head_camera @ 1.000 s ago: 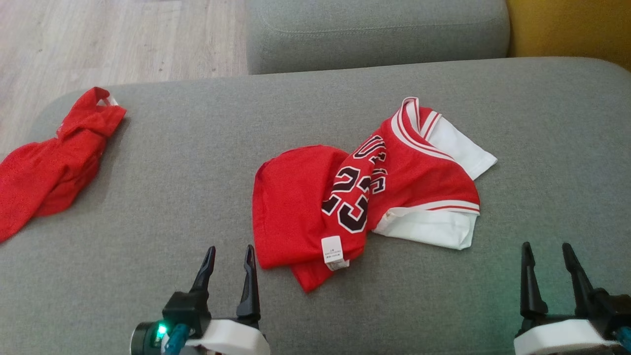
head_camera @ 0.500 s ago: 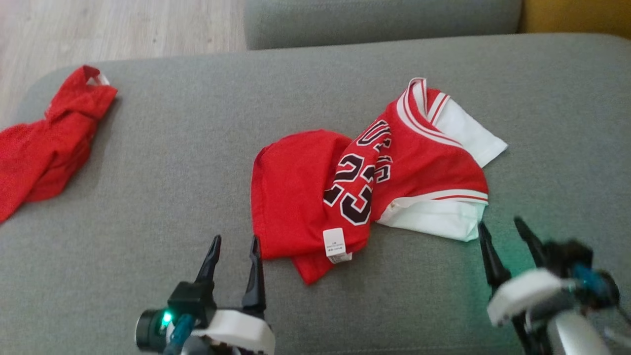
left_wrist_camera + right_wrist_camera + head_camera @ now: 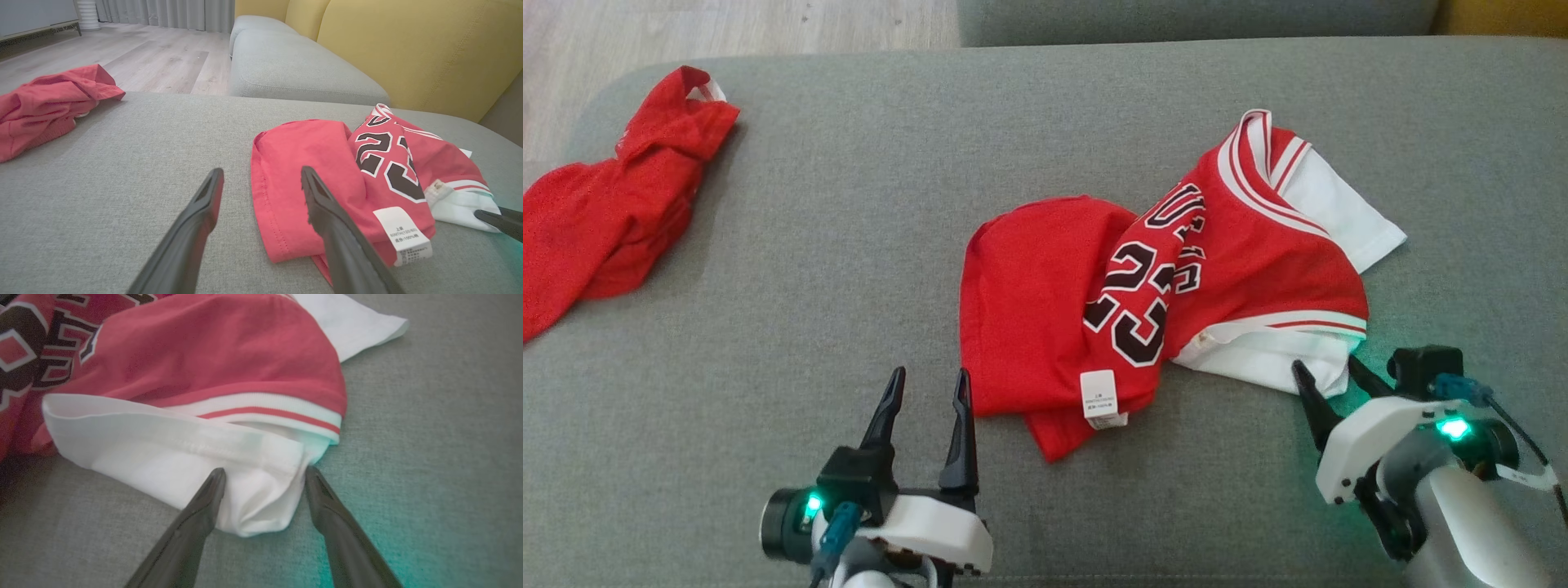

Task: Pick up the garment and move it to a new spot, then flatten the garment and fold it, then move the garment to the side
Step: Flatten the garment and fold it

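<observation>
The garment (image 3: 1045, 302) is a red jersey with black-and-white numerals and white sleeves, lying crumpled in the middle of the grey couch seat (image 3: 809, 245). My right gripper (image 3: 1325, 364) is open at the jersey's near right corner. In the right wrist view its fingers (image 3: 264, 471) straddle the tip of the white sleeve (image 3: 171, 449), with the jaws apart. My left gripper (image 3: 931, 374) is open just short of the jersey's near left edge, holding nothing. In the left wrist view it (image 3: 261, 171) points at the red fold (image 3: 282, 155).
A second red cloth (image 3: 605, 220) lies bunched at the seat's far left edge. Another grey cushion (image 3: 294, 73) and a yellow backrest (image 3: 408, 53) stand behind. Wooden floor (image 3: 727, 24) lies beyond the seat at the far left.
The head camera has tilted down and shifted. My right gripper has moved forward and to the left, up to the white sleeve. The left gripper has barely moved.
</observation>
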Robot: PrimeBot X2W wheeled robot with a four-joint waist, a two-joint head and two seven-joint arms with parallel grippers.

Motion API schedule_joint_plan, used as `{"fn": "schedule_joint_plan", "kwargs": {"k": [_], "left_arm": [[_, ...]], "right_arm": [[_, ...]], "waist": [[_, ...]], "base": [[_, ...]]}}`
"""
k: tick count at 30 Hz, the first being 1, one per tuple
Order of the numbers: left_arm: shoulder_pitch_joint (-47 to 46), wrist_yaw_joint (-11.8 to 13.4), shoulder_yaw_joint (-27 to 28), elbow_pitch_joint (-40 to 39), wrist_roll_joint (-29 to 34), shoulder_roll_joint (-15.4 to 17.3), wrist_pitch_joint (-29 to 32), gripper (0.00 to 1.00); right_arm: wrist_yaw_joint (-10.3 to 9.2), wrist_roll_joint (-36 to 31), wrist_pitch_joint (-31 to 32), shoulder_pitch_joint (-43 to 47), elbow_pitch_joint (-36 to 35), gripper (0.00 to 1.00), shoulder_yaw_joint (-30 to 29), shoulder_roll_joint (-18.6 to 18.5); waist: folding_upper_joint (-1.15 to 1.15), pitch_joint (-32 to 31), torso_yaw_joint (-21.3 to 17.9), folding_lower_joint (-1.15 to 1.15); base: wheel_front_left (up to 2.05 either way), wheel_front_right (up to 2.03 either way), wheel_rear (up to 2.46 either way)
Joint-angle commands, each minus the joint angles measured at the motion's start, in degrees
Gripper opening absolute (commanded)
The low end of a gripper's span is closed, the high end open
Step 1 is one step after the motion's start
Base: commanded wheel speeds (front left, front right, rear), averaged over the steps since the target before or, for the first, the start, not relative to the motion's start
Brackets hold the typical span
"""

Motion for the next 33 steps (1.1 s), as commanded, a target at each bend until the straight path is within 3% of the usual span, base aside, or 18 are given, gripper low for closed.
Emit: {"fn": "schedule_joint_plan", "kwargs": {"k": [1, 3, 11, 20, 21, 22, 25, 26, 27, 29, 30, 31, 33], "left_arm": [[-2.16, 0.27, 1.85, -1.53, -0.10, -0.17, -0.70, 1.00], [-2.16, 0.33, 2.03, -1.52, 0.00, -0.17, -0.70, 1.00], [-2.35, 0.67, 2.33, -1.75, 0.00, -0.17, -0.70, 1.00], [-2.34, 1.00, 2.47, -2.18, -0.13, -0.17, -0.70, 1.00], [-2.32, 1.01, 2.46, -2.20, -0.14, -0.17, -0.70, 1.00], [-2.32, 1.02, 2.44, -2.21, -0.16, -0.17, -0.70, 1.00], [-2.42, 0.91, 2.31, -2.24, -0.26, -0.17, -0.70, 1.00], [-2.47, 0.91, 2.30, -2.26, -0.28, -0.17, -0.70, 1.00], [-2.50, 0.94, 2.34, -2.28, -0.29, -0.17, -0.70, 1.00], [-2.47, 1.00, 2.50, -2.27, -0.25, -0.17, -0.70, 1.00], [-2.43, 1.03, 2.58, -2.27, -0.21, -0.17, -0.70, 1.00], [-2.39, 1.03, 2.66, -2.26, -0.18, -0.17, -0.70, 1.00], [-2.23, 1.03, 2.87, -2.27, -0.11, -0.17, -0.70, 1.00]], "right_arm": [[0.43, 0.71, -0.81, -1.88, -0.87, 0.47, 1.89, -1.04], [0.43, 1.51, -1.47, -2.19, -0.71, 0.00, 2.94, -1.41], [0.43, 4.11, -2.45, -2.33, -3.70, 0.00, 7.27, -7.17], [0.43, 3.32, 0.04, 0.66, -12.61, 0.00, 12.61, -22.72], [0.43, 3.44, 0.51, 1.13, -13.08, 0.04, 13.39, -24.33], [0.43, 3.64, 1.21, 1.64, -13.36, 0.18, 14.25, -25.78], [0.43, 5.10, 2.89, 2.98, -14.17, 0.32, 16.81, -29.50], [0.43, 5.47, 3.45, 3.33, -14.17, 0.49, 17.24, -30.52], [0.43, 5.94, 4.07, 3.63, -14.03, 0.72, 17.33, -31.30], [0.43, 5.59, 5.35, 3.89, -13.29, 0.73, 16.61, -32.87], [0.43, 5.09, 6.23, 3.96, -12.76, 0.81, 15.84, -33.46], [0.43, 4.48, 7.05, 3.97, -12.54, 0.98, 15.03, -33.82], [0.43, 2.94, 8.39, 3.66, -12.87, 1.00, 12.05, -33.48]], "waist": [[0.00, 0.09, 0.00, 0.00], [0.00, 0.06, -0.13, 0.00], [0.00, 0.26, -1.57, 0.00], [0.00, 0.74, -2.50, 0.00], [0.00, 0.75, -2.54, 0.00], [0.00, 0.78, -2.56, 0.00], [0.00, 0.91, -2.41, 0.00], [0.00, 0.92, -2.36, 0.00], [0.00, 0.92, -2.34, 0.00], [0.00, 0.89, -2.34, 0.00], [0.00, 0.89, -2.35, 0.00], [0.00, 0.87, -2.37, 0.00], [0.00, 0.78, -2.51, 0.00]], "base": [[0.00, 0.00, 0.00], [0.00, 0.00, 0.00], [0.00, 0.00, 0.00], [0.00, 0.00, 0.00], [0.00, 0.00, 0.00], [0.00, 0.00, 0.00], [0.00, 0.00, 0.00], [0.00, 0.00, 0.00], [0.00, 0.00, 0.00], [0.00, 0.00, 0.00], [0.00, 0.00, 0.00], [0.00, 0.00, 0.00], [0.00, 0.00, 0.00]]}}
